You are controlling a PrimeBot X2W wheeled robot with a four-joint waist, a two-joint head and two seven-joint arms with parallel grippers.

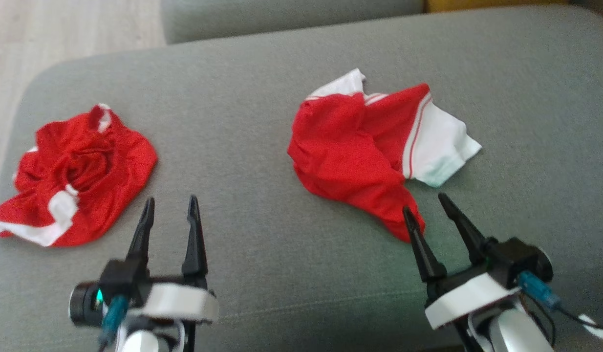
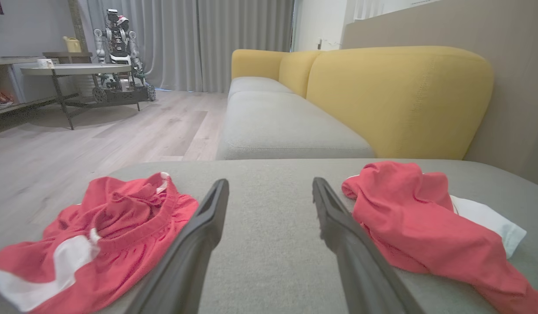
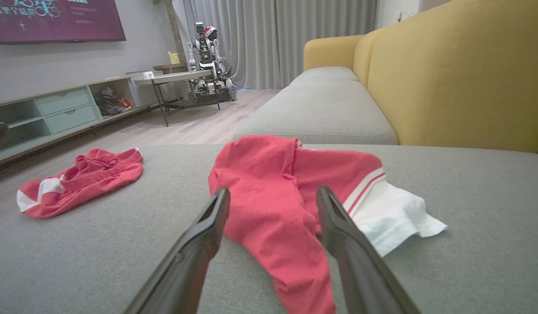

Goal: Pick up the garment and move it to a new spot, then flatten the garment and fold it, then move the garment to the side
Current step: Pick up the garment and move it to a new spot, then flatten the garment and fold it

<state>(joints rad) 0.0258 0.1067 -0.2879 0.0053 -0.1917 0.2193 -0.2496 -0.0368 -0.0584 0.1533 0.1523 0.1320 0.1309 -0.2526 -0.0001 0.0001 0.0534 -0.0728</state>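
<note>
Two red garments lie on the grey sofa cushion point(image 1: 243, 122). A crumpled red garment with white trim point(image 1: 81, 176) point(image 2: 112, 235) point(image 3: 81, 183) sits at the left. A red and white shirt point(image 1: 360, 151) point(image 2: 417, 222) point(image 3: 277, 192) lies bunched at the right, its white sleeve spread outward. My left gripper point(image 1: 170, 200) point(image 2: 270, 183) is open and empty over bare cushion, just right of the crumpled garment. My right gripper point(image 1: 424, 203) point(image 3: 273, 191) is open at the shirt's near red tail, which runs under the gap between its fingers.
The cushion's left edge drops to a wooden floor point(image 1: 62, 29). A yellow backrest point(image 2: 400, 100) rises on the far side. Across the room stand a round table point(image 2: 73, 69), another robot point(image 2: 118, 48) and a low cabinet point(image 3: 55, 109).
</note>
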